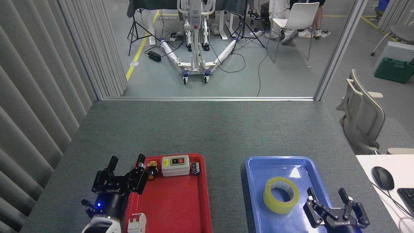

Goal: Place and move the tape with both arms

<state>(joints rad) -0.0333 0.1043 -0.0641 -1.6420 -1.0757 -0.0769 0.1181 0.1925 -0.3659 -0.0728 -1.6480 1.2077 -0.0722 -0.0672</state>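
**Count on the table**

2 shallow plastic trays: 1 red, 1 blue. 1 roll of translucent yellow packing tape, just left of the right gripper. 4 small parts on red, right of the left gripper: grey switch box, orange-capped pushbutton, black terminal block, white connector block.
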